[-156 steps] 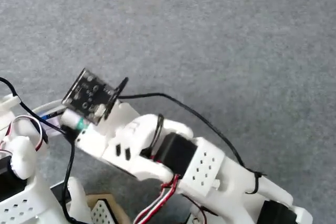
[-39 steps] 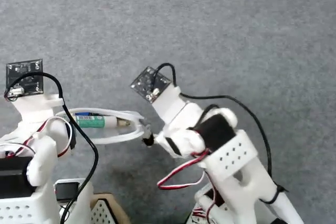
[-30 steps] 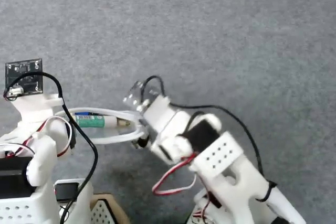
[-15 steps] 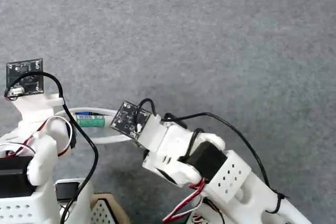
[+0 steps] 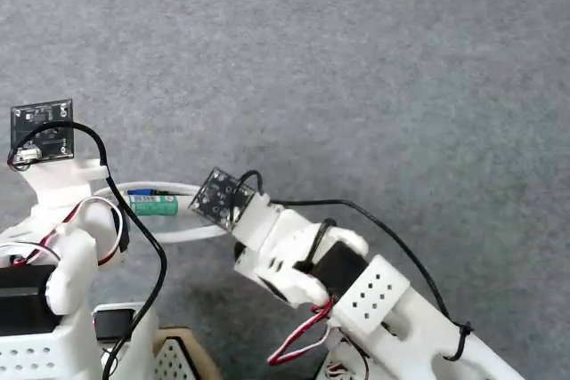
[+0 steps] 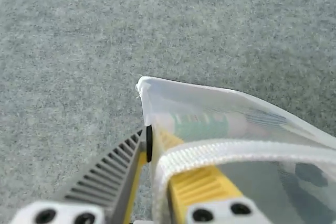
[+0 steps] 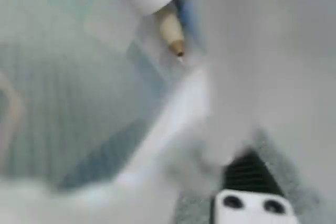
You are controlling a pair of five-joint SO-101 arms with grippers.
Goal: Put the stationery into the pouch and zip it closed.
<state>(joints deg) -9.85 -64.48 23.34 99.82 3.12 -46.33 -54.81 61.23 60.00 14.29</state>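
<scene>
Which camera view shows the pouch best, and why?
The left wrist view: the pouch shows its mesh side, corner and woven edge, gripped by the left hand. The high view gives its pale outline, partly under an arm. The right wrist view sees its mesh from very close, without outline.

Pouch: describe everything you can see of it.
The pouch is translucent white mesh with a white woven zip tape along its mouth, which gapes open. It rests on the grey table with a green-and-white glue stick and a pen inside. The left pincer is clamped on one end, the wall pinched between its yellow-padded and grey ribbed fingers.
</scene>
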